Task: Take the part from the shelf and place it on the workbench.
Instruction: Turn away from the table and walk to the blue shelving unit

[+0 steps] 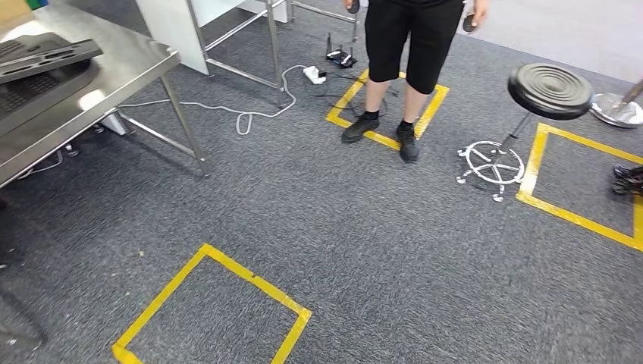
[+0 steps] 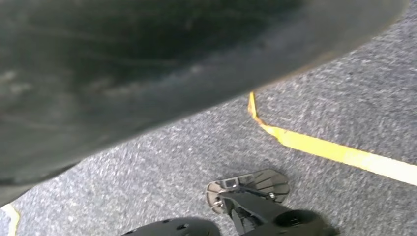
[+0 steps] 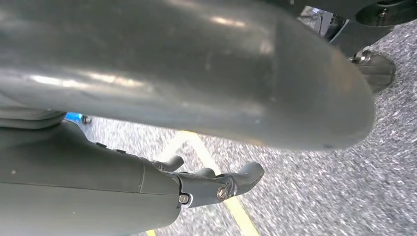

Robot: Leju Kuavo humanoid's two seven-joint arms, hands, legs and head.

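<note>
1. Two hands, both seen low over the grey carpet (image 1: 364,243). The right hand (image 3: 123,172) has its dark fingers (image 3: 236,179) stretched out, clear of the thick thumb, with nothing between them.
2. Left hand (image 2: 147,73): a dark blurred mass against the lens. I cannot tell whether it is spread or closed, or whether it holds anything.
3. Nearest floor mark: a yellow tape square (image 1: 254,278) on the carpet, at the bottom left of the head view.
4. Left side, further out: a steel bench (image 1: 129,68) on thin legs. The part (image 1: 42,53), dark, flat and ribbed, lies on the bench top near its far-left end, resting partly on another dark piece.
5. Right side: a second tape square (image 1: 531,163). Just beside its corner stands a black round stool (image 1: 550,89) on a white wheeled base.
6. Mid distance: a pale cable (image 1: 243,114) loops across the carpet to a white power strip (image 1: 313,74).
7. Farthest: a person (image 1: 402,38) in black shorts and dark shoes stands with both feet on a third tape square (image 1: 345,99). A metal frame (image 1: 273,38) stands to that person's side, behind the bench.
</note>
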